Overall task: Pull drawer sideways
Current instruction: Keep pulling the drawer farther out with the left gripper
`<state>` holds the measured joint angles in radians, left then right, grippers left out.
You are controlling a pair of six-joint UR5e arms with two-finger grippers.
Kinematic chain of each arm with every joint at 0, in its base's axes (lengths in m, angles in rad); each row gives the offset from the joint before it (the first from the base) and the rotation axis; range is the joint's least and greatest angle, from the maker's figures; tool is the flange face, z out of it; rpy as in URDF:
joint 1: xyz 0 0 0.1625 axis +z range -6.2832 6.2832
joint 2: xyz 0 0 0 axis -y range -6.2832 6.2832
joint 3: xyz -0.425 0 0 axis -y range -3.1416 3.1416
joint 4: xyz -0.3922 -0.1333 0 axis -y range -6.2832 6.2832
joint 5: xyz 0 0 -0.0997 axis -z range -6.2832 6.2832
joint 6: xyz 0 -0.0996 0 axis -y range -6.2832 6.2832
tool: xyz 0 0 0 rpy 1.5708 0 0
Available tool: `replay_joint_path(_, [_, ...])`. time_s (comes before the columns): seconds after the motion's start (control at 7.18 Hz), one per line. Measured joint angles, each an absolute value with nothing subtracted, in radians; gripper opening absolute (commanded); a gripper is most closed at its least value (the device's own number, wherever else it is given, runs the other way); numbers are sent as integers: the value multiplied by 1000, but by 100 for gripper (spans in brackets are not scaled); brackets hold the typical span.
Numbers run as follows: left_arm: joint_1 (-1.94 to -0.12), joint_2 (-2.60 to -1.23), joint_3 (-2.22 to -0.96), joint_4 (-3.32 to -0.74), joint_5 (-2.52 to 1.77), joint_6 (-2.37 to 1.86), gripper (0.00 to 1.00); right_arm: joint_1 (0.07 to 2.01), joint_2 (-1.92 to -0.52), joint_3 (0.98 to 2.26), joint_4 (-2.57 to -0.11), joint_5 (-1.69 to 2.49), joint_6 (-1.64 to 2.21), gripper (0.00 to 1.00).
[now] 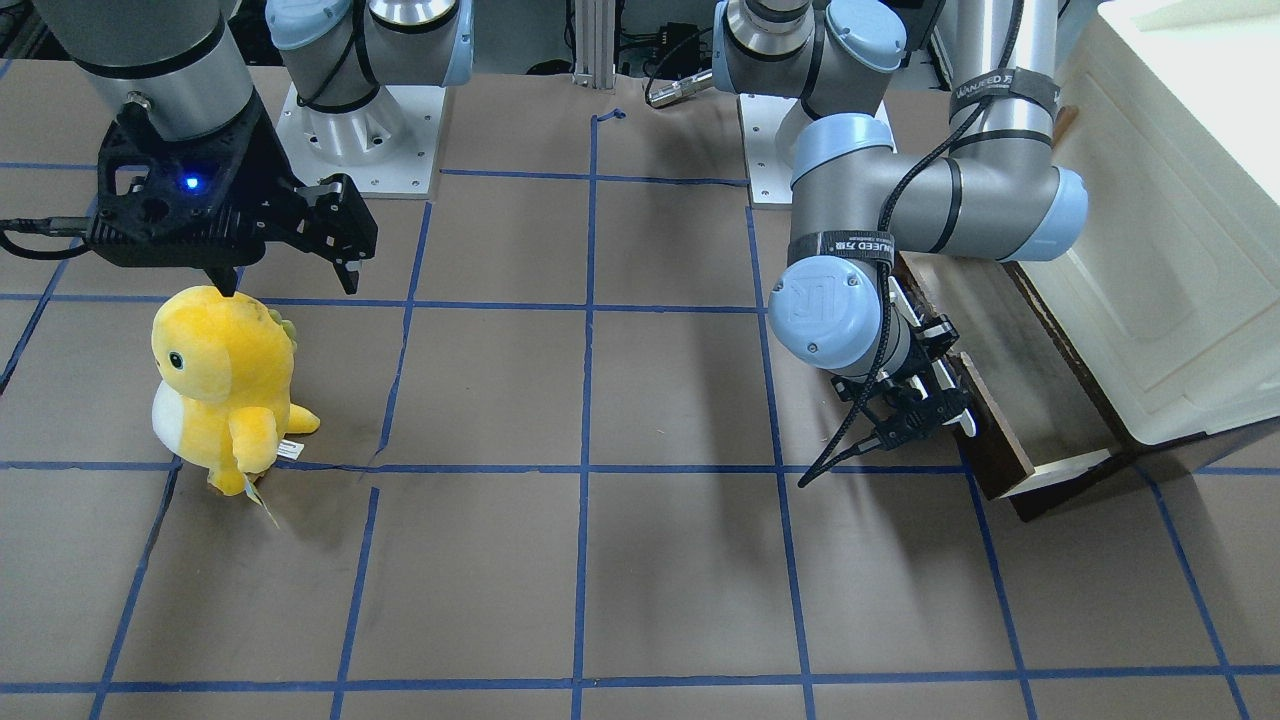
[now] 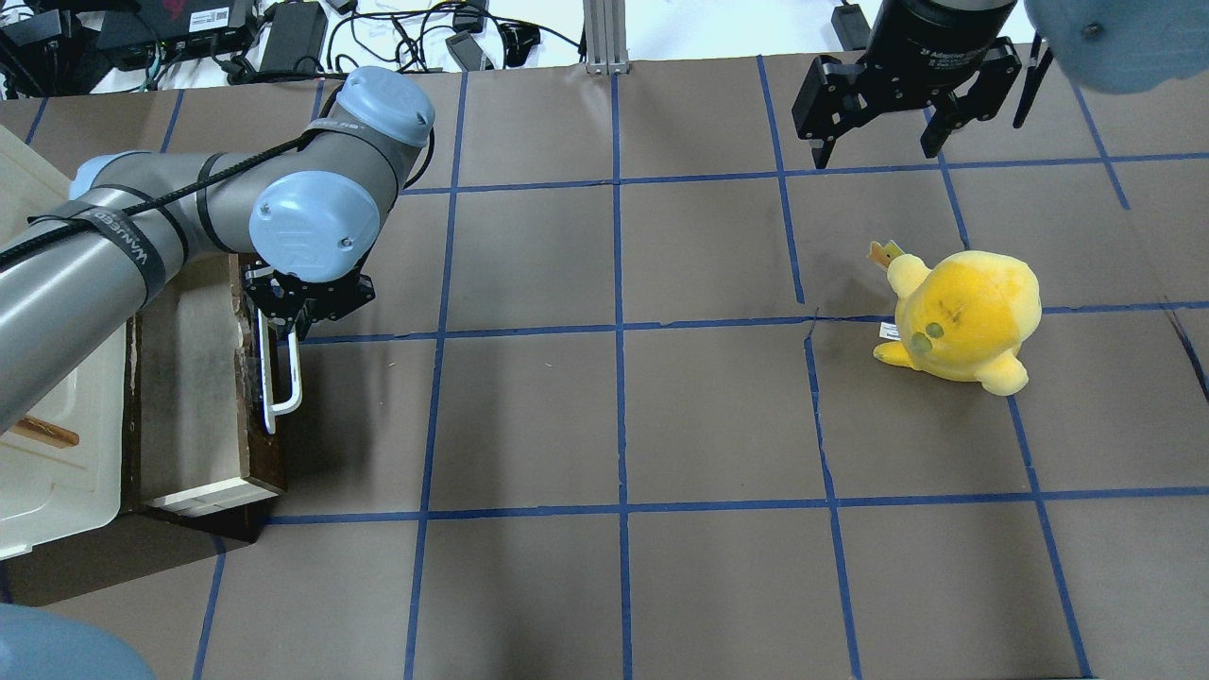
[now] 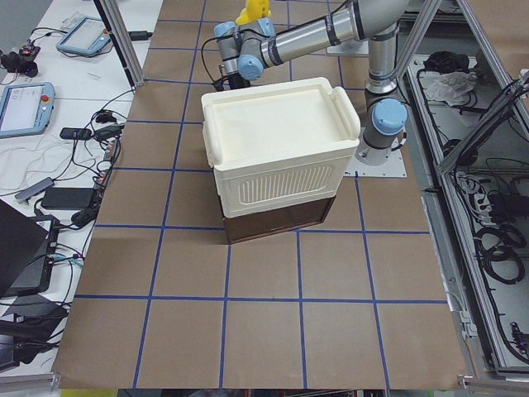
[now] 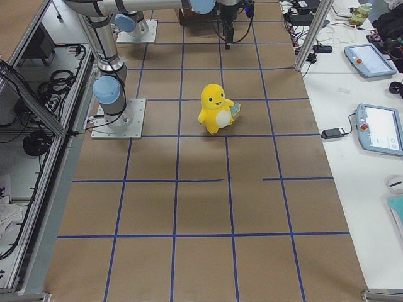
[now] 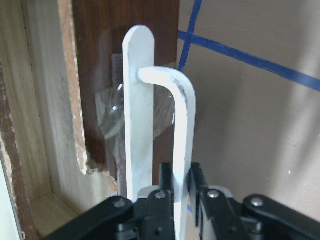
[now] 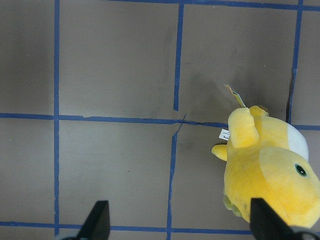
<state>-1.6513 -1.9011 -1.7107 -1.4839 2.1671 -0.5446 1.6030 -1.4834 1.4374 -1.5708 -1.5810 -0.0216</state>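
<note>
Yellow plush toy is seen upright on brown-papered table, which is marked with blue tape grid. Cream-white cabinet body is placed at one table end. Cables and adapters are piled past the far edge. Two pendants are laid on a side bench.

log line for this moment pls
left claw: shut on handle | drawer: partly out of cabinet | right claw: open, empty | plush: upright, apart

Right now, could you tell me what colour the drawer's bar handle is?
The handle is white, shown best in the left wrist view.
</note>
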Motion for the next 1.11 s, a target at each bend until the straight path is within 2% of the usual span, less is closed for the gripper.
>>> replay_joint_path(1.11, [-1682, -1918, -1687, -1483, 2142, -551, 4, 1603, -1483, 1437, -1571, -1581, -21, 100])
